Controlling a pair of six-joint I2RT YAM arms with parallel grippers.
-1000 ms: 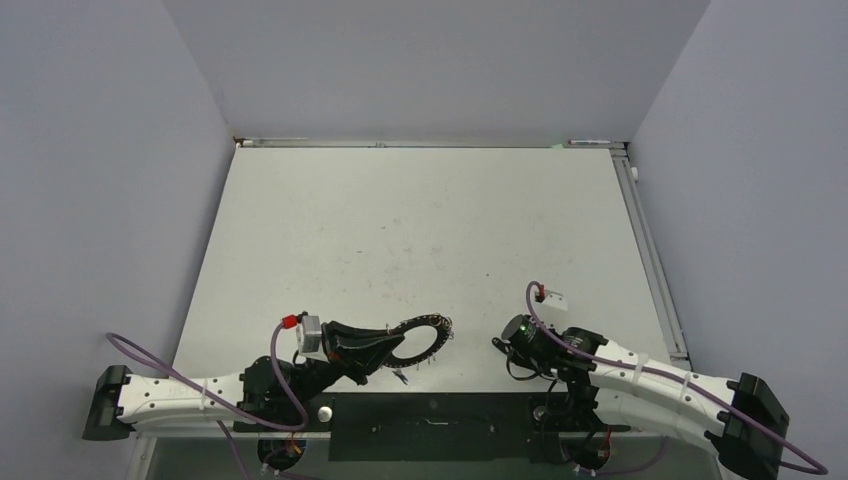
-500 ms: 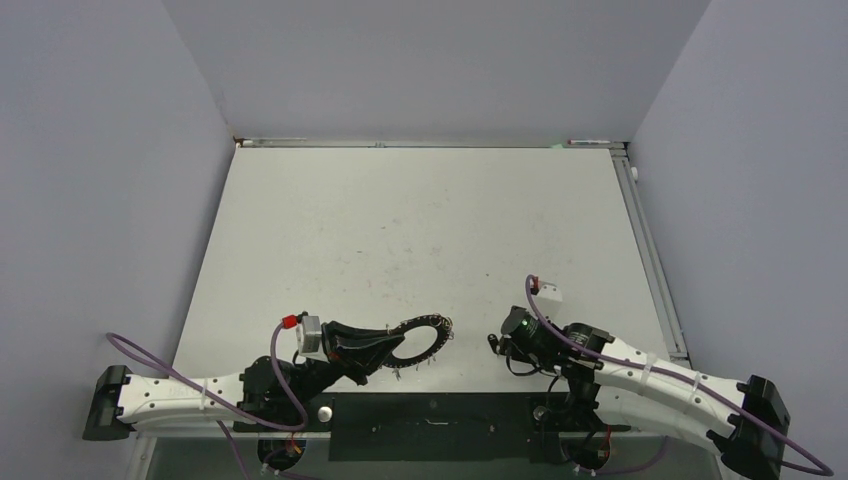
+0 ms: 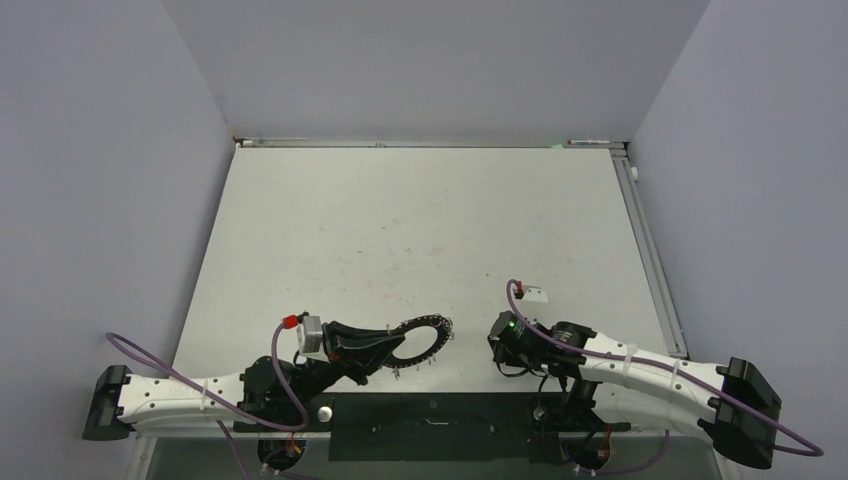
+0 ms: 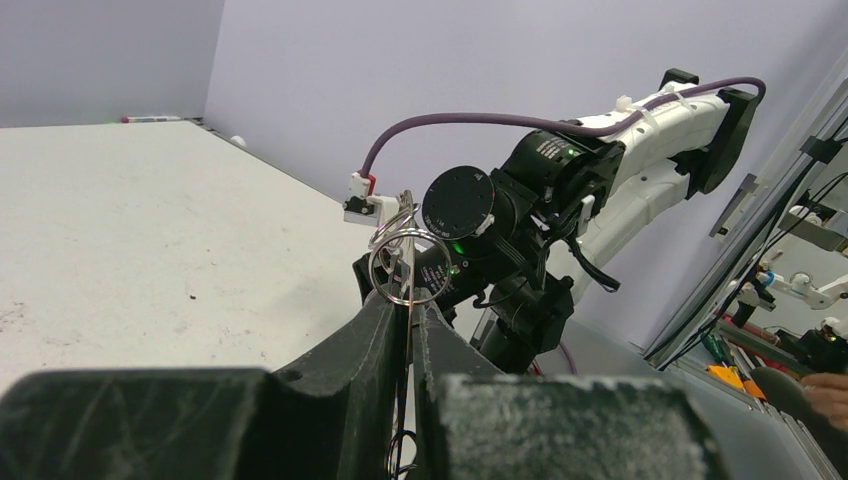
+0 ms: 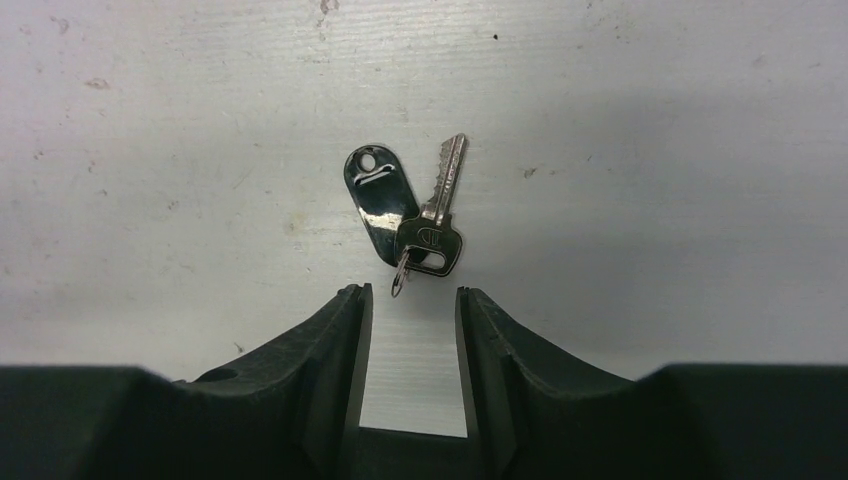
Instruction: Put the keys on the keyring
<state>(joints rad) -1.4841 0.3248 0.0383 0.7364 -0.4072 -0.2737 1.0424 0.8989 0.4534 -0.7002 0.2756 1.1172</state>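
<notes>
1. The table (image 3: 400, 220): a pale, scuffed surface, with both arms mounted at its near edge.
2. The left fingers (image 4: 372, 345): pressed together on the keyring (image 4: 408, 250). The left wrist view shows the keyring edge-on, rising from the narrow slot between them with small wire loops standing off its rim.
3. In the top view the keyring lies near the table's near edge, left of centre. It projects from the left fingers toward the right arm (image 3: 620, 365).
4. The right fingers (image 5: 335, 335): set moderately apart and pointing down at the table. The gap between them is bare and they hold nothing.
5. The keys (image 5: 432, 240): lying flat on the table just beyond the right fingertips, roughly in line with the gap and not touched.
6. The keys comprise a glossy dark tag (image 5: 378, 205) and a silver key (image 5: 445, 180). They overlap at one end, where a small wire loop (image 5: 401, 275) sits.
7. In the top view the keys are hidden beneath the right arm's wrist, apart from the keyring.
</notes>
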